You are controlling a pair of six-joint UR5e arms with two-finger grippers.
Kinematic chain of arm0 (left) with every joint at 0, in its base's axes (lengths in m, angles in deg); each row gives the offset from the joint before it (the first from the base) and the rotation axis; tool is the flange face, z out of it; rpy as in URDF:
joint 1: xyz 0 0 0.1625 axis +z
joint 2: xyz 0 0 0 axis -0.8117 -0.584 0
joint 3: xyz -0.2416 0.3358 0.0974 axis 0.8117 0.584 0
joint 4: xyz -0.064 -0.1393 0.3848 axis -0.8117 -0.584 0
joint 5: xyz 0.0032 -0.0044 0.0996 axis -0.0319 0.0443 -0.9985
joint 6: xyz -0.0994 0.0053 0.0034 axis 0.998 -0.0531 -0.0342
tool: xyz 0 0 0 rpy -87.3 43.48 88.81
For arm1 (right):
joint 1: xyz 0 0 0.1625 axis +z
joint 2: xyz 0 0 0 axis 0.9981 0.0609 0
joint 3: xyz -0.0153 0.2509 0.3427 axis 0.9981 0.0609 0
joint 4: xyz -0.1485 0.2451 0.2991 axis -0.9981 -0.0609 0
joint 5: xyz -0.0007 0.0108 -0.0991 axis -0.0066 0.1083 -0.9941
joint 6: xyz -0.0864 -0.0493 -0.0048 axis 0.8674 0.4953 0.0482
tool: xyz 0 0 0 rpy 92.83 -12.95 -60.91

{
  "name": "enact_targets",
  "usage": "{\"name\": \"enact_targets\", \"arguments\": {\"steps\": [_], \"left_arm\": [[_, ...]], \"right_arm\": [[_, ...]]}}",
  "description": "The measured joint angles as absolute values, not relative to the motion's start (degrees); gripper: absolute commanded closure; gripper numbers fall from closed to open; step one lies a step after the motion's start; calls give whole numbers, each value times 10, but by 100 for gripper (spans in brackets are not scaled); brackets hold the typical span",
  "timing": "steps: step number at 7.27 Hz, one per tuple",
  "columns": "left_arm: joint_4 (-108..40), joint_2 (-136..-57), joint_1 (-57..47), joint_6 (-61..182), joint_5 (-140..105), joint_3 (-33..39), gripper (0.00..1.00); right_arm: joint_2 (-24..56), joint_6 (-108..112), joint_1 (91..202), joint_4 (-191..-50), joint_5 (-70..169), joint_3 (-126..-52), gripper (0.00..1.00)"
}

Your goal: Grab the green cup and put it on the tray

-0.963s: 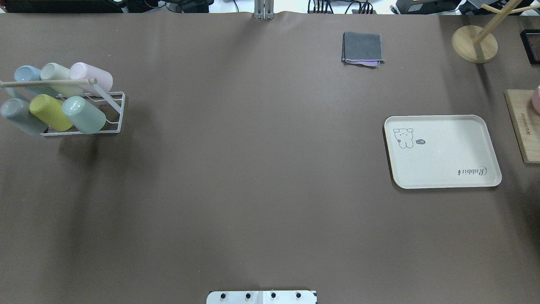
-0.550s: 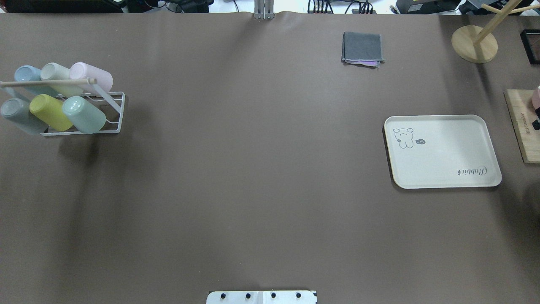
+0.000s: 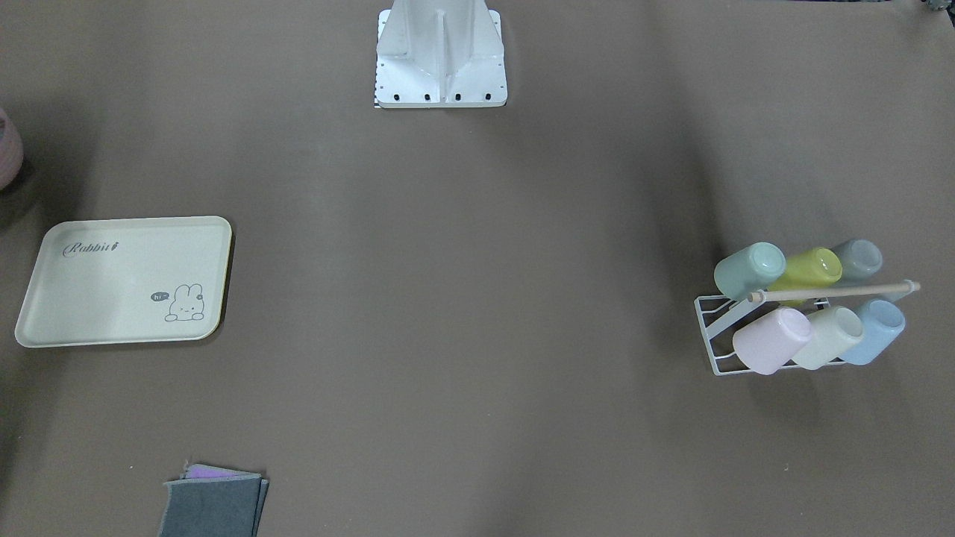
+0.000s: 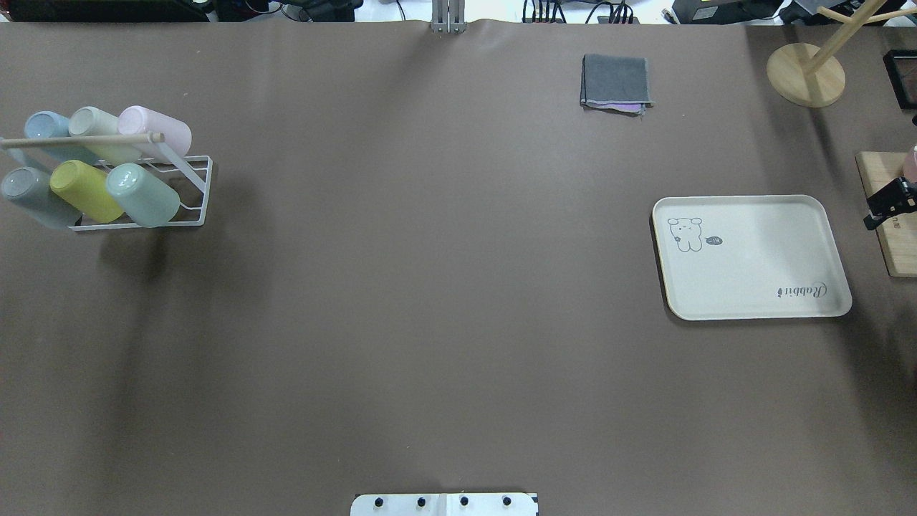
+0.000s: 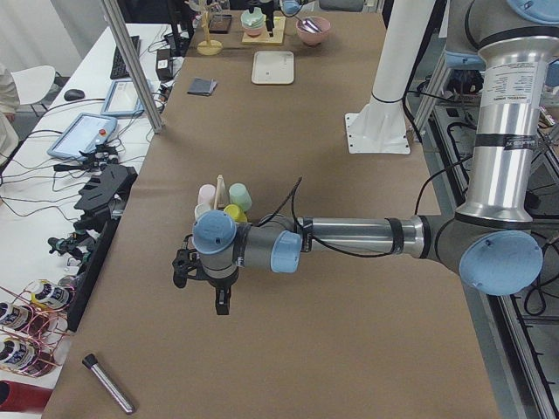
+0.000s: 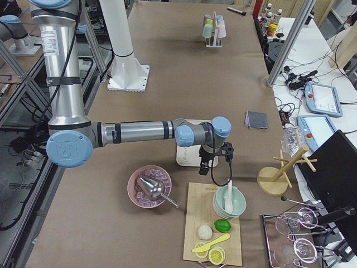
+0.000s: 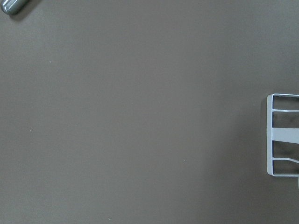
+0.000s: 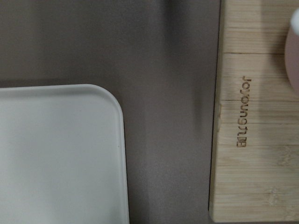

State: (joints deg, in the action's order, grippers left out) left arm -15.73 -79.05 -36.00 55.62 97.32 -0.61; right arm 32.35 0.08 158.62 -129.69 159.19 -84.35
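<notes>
The green cup (image 4: 143,195), pale mint, lies tilted in a white wire rack (image 4: 195,188) at the table's left, beside a yellow-green cup (image 4: 86,190); it also shows in the front view (image 3: 748,270). The cream tray (image 4: 752,258) with "Rabbit" script sits empty at the right. My right gripper (image 4: 887,204) hangs at the overhead view's right edge, over the wooden board just right of the tray; I cannot tell whether it is open or shut. My left gripper (image 5: 219,301) shows only in the exterior left view, near the rack; its state cannot be told.
The rack also holds grey, blue, cream and pink cups under a wooden rod (image 4: 82,140). A folded grey cloth (image 4: 616,82) lies at the far side. A wooden board (image 4: 882,244), a wooden stand (image 4: 806,72) and bowls (image 6: 228,201) crowd the right end. A metal cylinder (image 5: 109,384) lies past the rack.
My right gripper has come into the overhead view from the right edge, moving left over the wooden board towards the tray. Cups and tray have not moved.
</notes>
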Motion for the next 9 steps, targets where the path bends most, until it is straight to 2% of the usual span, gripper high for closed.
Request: {"name": "enact_targets", "arguments": {"steps": [7, 9], "left_arm": [[-157, -790, -361, 556, 973, -2, 2], [-157, -790, -361, 556, 973, -2, 2]], "right_arm": [[322, -89, 1545, -1245, 1589, -819, 3], [322, -115, 1535, -1197, 1589, -795, 6]]}}
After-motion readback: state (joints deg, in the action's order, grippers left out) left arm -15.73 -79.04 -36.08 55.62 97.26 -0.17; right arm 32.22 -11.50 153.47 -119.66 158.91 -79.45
